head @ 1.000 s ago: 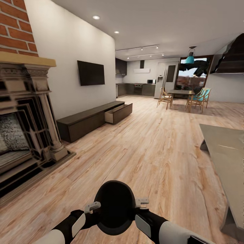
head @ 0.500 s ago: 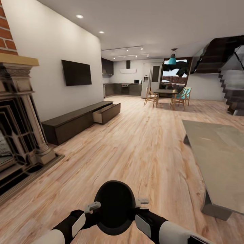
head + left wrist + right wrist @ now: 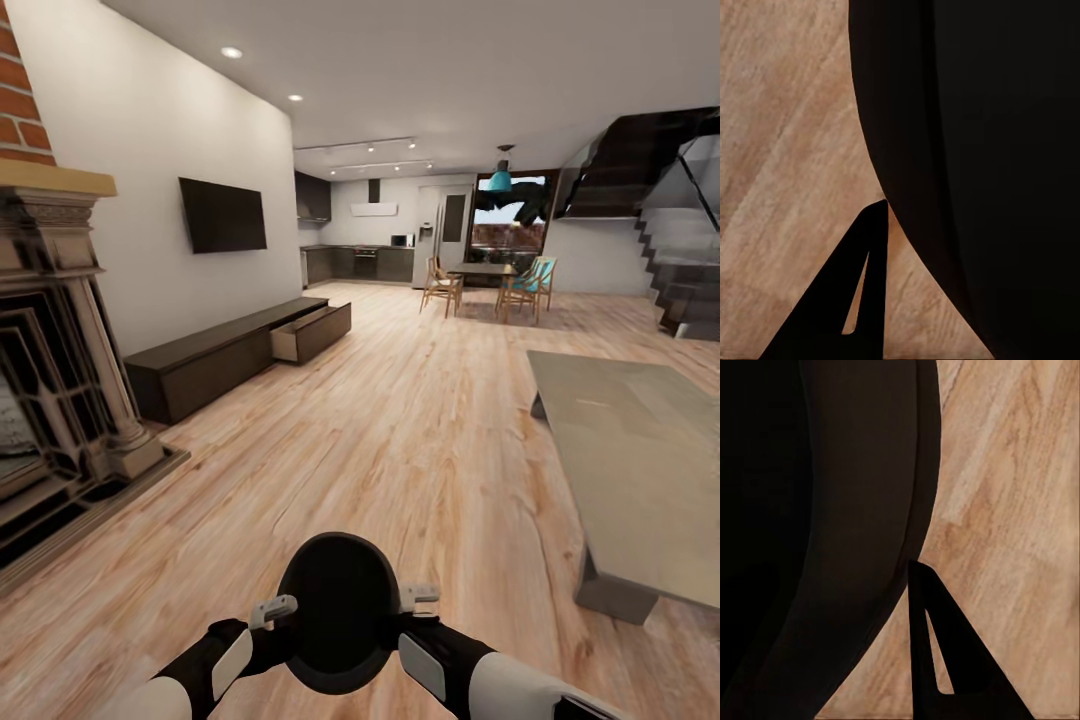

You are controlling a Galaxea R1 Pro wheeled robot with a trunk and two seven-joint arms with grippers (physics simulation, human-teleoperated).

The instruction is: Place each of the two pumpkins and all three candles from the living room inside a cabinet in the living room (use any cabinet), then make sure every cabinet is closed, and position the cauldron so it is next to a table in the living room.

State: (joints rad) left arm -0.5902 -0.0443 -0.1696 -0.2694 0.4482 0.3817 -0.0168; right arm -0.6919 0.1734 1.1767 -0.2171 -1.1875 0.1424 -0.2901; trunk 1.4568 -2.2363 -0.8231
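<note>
I hold the black cauldron (image 3: 337,610) low in front of me, mouth toward the head camera. My left gripper (image 3: 274,608) and right gripper (image 3: 419,598) are shut on its opposite sides. In each wrist view its dark wall (image 3: 982,150) (image 3: 817,525) lies against a black finger (image 3: 847,300) (image 3: 945,660) over wood floor. The long dark-brown cabinet (image 3: 200,365) runs along the left wall under the TV, with one drawer (image 3: 312,333) pulled out. The grey table (image 3: 625,450) stands to my right. The pumpkins and candles are out of view.
A stone fireplace (image 3: 60,380) with a raised hearth juts out close on my left. A dark staircase (image 3: 680,250) rises at the far right. Dining chairs and a table (image 3: 490,280) stand far ahead before the kitchen. Wood floor stretches between cabinet and table.
The whole picture has shifted left, so the camera has turned right: more of the table and the staircase now show. The cauldron stays held between both grippers.
</note>
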